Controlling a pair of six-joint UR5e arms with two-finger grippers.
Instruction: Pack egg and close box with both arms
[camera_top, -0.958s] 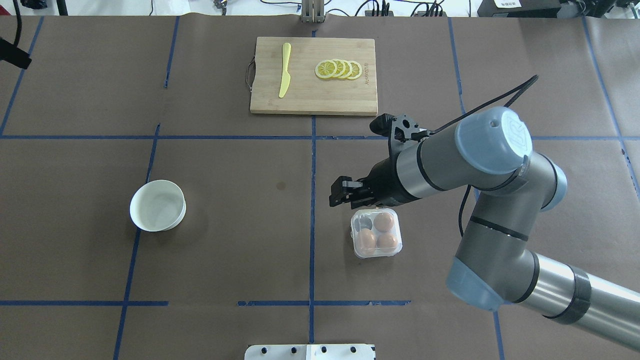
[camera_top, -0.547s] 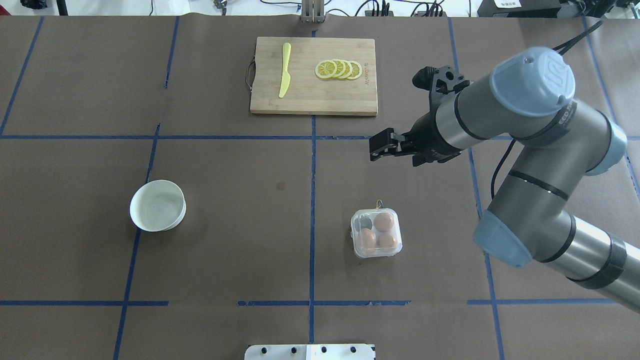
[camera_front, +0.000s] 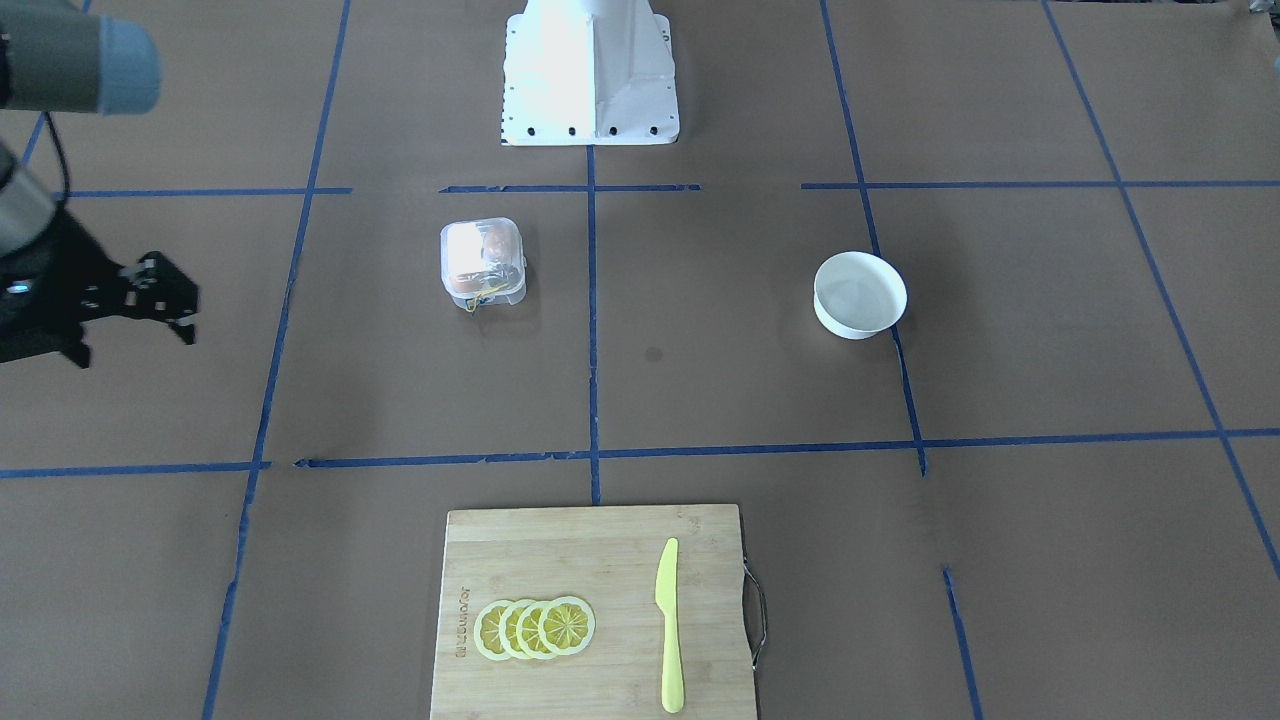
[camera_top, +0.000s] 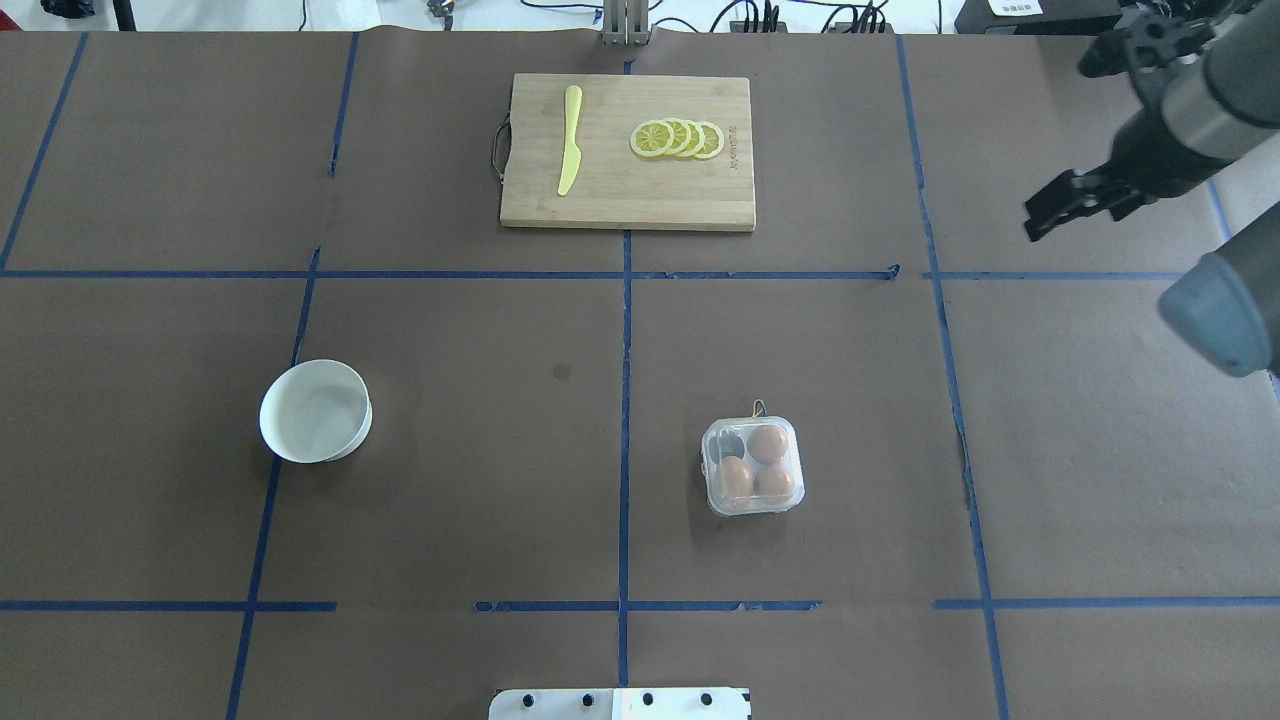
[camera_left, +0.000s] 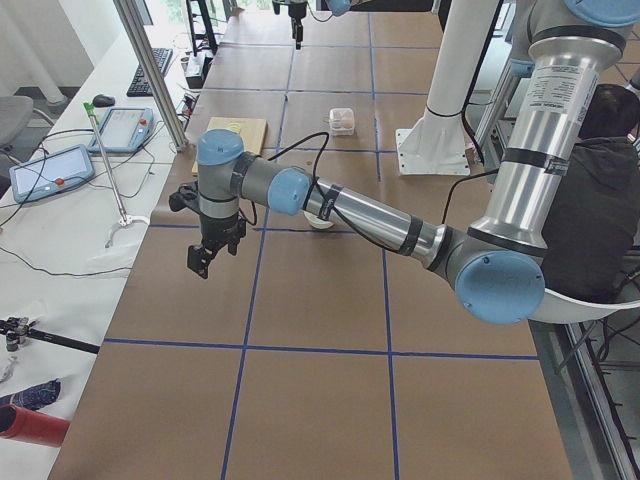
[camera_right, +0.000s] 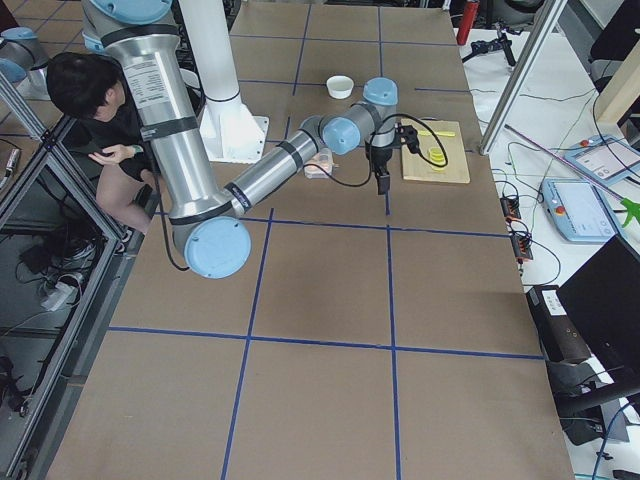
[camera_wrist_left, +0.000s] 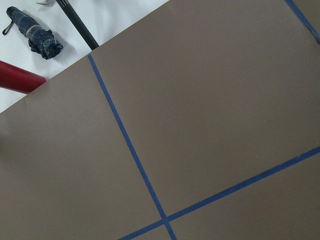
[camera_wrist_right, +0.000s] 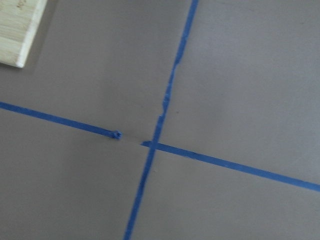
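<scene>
Quick count first: one box (camera_top: 752, 467), the clear plastic four-cup kind, sitting on the table (camera_top: 450, 330) just right of the centre tape line in the overhead view. There are three eggs (camera_top: 767, 443) inside, so three of the four cups are filled. The lid looks to be down over them as far as I can tell, and the yellow string (camera_top: 757, 407) pokes out at the box's far edge. Then there's one white bowl (camera_top: 315, 410) well off to the left. There's also one wooden cutting board (camera_top: 627, 190) at the far side, with one yellow knife (camera_top: 569, 140) and four lemon slices (camera_top: 677, 138) overlapped in a row on it. Two arms. The right arm (camera_top: 1205, 105) is up in the far right corner of the overhead view. The right gripper (camera_top: 1040, 215) hangs above the table out to the right of the board, well apart from the box, and in the right side view it points down. Its jaws are wide apart. The left arm (camera_left: 370, 212) only shows in the left side view, bent at the elbow and held well above the table. The left gripper (camera_left: 200, 265) hangs straight down over plain brown table near a blue tape line, and its jaws are wide apart too.
</scene>
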